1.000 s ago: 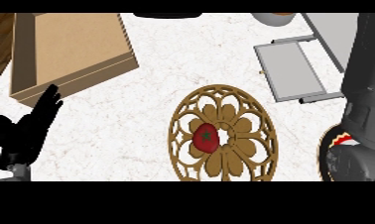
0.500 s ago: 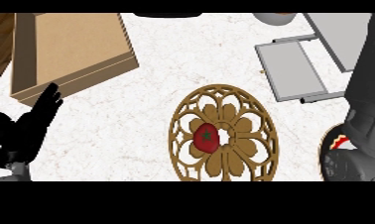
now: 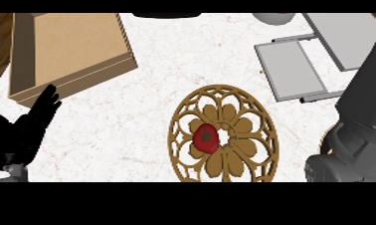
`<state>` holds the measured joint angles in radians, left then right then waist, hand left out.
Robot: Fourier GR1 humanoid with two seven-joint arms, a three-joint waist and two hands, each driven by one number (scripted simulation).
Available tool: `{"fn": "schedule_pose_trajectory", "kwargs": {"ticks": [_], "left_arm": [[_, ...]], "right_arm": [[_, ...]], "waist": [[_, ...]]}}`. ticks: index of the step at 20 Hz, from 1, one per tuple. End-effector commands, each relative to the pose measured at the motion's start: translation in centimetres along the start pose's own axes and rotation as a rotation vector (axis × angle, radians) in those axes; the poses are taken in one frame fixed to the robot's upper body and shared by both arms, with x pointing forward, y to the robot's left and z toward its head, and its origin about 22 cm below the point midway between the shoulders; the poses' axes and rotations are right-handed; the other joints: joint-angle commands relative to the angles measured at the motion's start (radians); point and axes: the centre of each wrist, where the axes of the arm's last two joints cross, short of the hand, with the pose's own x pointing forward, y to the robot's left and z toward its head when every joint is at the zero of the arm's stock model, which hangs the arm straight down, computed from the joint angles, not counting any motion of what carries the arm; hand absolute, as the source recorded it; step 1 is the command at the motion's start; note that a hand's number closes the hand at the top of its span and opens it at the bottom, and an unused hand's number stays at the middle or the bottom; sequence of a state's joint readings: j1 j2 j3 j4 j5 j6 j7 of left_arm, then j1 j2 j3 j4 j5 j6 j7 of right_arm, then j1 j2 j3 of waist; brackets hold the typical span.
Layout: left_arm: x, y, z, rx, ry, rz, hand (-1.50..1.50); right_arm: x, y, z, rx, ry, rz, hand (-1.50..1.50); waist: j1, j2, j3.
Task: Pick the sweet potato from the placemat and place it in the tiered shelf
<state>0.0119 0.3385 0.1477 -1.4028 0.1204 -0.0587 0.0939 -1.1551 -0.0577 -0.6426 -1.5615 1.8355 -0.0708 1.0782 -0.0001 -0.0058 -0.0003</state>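
Left hand (image 3: 26, 132), one sweet potato (image 3: 206, 138), one placemat (image 3: 220, 162)

A red tomato (image 3: 206, 138), green stem up, lies left of centre on the round golden openwork placemat (image 3: 220, 163). The grey tiered shelf (image 3: 294, 67) stands apart.

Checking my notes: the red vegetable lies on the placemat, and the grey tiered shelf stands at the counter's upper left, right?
No. The head view shows the tiered shelf at the upper right; the red vegetable does lie on the placemat.
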Motion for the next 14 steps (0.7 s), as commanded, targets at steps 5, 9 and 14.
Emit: {"fn": "schedule_pose_trajectory", "kwargs": {"ticks": [5,9,14], "left_arm": [[0.6,0.7,0.5,0.014,0.008,-0.011,0.00],[-0.5,0.1,0.4,0.021,0.011,-0.005,0.00],[-1.0,-0.3,0.7,0.029,0.032,0.001,0.00]], "right_arm": [[1.0,-10.8,3.4,-0.111,0.079,-0.176,-1.50],[-0.6,-14.9,4.7,-0.162,0.110,-0.152,-1.50],[-1.4,-18.4,6.0,-0.150,0.148,-0.067,-1.50]], "waist": [[-0.011,-0.010,-0.001],[-0.020,-0.012,-0.002],[-0.026,-0.028,-0.005]]}}
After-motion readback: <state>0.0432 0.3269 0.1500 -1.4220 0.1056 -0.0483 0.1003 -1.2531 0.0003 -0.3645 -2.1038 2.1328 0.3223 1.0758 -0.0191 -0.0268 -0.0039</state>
